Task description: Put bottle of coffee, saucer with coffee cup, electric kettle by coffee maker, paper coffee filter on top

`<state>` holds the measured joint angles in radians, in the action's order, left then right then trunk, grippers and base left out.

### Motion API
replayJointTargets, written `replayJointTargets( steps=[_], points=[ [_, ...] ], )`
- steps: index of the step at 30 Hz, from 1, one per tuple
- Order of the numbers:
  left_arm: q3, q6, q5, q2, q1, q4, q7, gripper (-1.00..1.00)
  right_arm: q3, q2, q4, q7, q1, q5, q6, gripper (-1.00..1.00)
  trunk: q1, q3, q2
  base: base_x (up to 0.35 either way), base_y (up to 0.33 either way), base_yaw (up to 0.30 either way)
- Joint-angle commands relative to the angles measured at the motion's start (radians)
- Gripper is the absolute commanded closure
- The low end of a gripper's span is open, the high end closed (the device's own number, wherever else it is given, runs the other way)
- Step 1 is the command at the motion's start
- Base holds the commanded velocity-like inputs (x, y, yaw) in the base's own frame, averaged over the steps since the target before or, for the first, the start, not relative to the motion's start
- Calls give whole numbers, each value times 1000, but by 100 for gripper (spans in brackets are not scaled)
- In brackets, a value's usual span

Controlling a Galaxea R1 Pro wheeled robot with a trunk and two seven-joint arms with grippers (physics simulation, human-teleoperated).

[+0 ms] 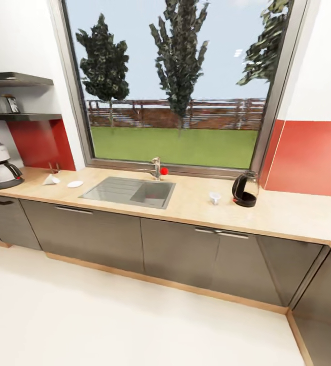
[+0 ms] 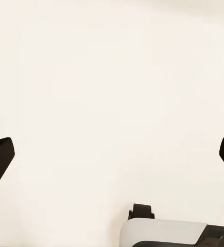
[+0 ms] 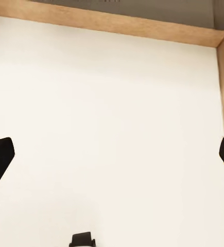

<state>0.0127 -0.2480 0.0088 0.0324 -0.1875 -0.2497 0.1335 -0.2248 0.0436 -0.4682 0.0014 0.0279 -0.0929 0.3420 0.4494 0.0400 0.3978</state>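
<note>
The coffee maker (image 1: 0,165) stands at the far left end of the kitchen countertop (image 1: 196,201). A white paper coffee filter (image 1: 51,179) and the saucer (image 1: 74,184) lie to its right, before the sink. On the other side of the sink sit the tiny coffee cup (image 1: 215,197) and the dark electric kettle (image 1: 245,189). The bottle of coffee (image 1: 10,104) rests on the kitchen shelf (image 1: 31,117) at upper left. My left gripper (image 2: 112,154) and right gripper (image 3: 112,154) are both open over the white floor, with nothing between their fingers.
A steel sink (image 1: 130,191) with a faucet (image 1: 157,168) sits mid-counter under a large window. A thicker dark board (image 1: 15,79) hangs above the shelf. Dark cabinet fronts (image 1: 180,251) with a wooden plinth (image 3: 117,23) run below, turning a corner at the right. White floor lies in front.
</note>
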Motion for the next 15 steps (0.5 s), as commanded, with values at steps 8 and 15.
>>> replayJointTargets(
  steps=[8,15],
  points=[
    [1,-4,1,0,-1,1,0,-100,-5,-1,0,0,0,-10,3,-100,1,2,2,0,0,278],
    [1,-4,2,0,-1,1,0,-100,-5,-1,0,0,0,-10,3,-100,1,2,2,110,6,278]
  ],
)
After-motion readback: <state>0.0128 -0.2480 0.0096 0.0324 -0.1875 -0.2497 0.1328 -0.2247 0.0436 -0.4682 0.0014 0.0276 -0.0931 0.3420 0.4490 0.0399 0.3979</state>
